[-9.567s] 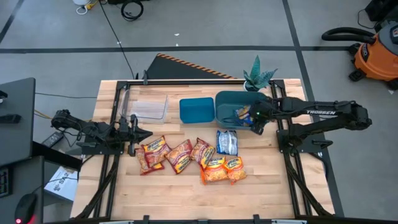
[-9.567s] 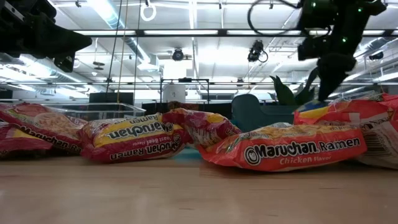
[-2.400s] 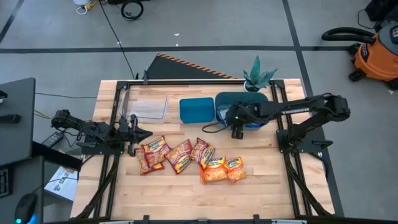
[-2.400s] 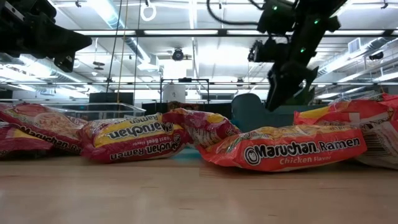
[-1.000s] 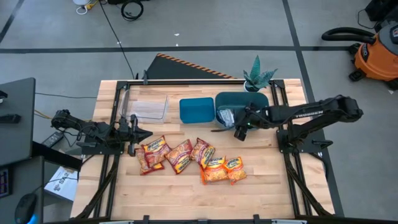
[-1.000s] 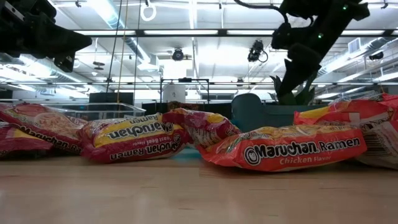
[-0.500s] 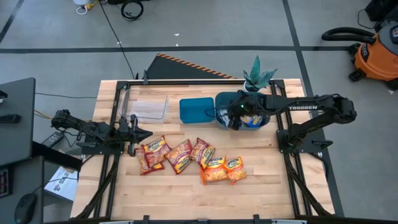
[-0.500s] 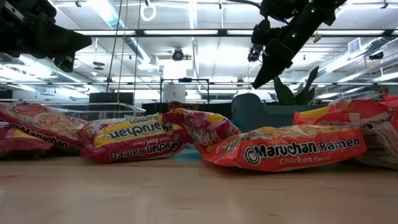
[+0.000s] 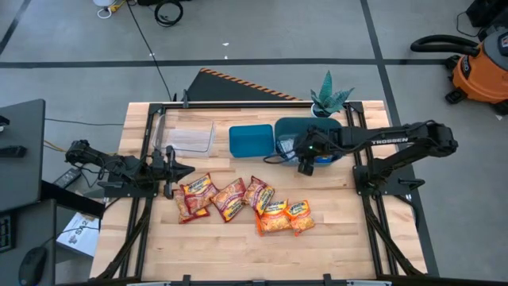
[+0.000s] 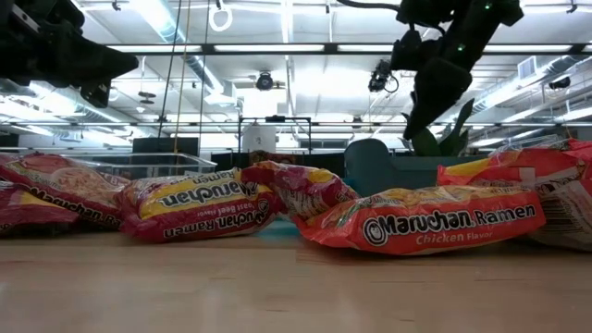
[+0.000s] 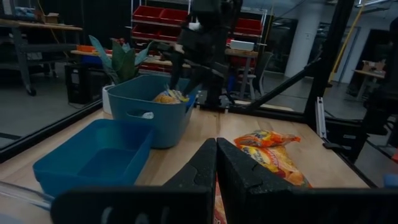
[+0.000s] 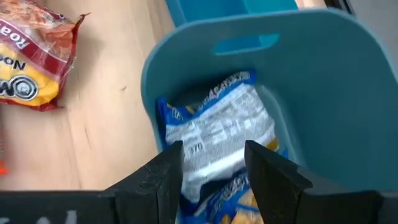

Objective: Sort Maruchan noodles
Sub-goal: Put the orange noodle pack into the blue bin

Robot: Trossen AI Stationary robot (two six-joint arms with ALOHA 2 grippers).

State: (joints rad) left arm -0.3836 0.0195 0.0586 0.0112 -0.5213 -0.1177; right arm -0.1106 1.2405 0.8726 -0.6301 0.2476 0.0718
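Dark fingers of the right gripper [image 12: 212, 163] parted, nothing held between them, positioned over the near rim of the teal bin [image 12: 323, 87]. Directly ahead of the fingertips, inside that bin: blue-and-white noodle packet [image 12: 225, 134], lying on further packets of the same kind. Beside the bin, on the side toward the left arm: shallower blue bin [image 9: 251, 141]; beyond it, clear plastic tray [image 9: 190, 137]. Out from the bin toward the table's front edge: red packets [image 9: 230, 196] and orange packets [image 9: 284, 216], lying in an overlapping row on the wooden tabletop [image 9: 214, 250]; in the low view, "Maruchan Ramen" legible on several wrappers.

Left gripper [image 11: 216, 163] fingers pressed together, empty, waiting raised above the tabletop at the left side of the table, aimed across the packets toward both bins.

Behind the teal bin, at the table's far edge: small potted plant [image 9: 329, 96]. Past the table: grey floor, orange shop vacuum [image 9: 481, 67], shelving with red crates [image 11: 163, 15] in the left wrist view.
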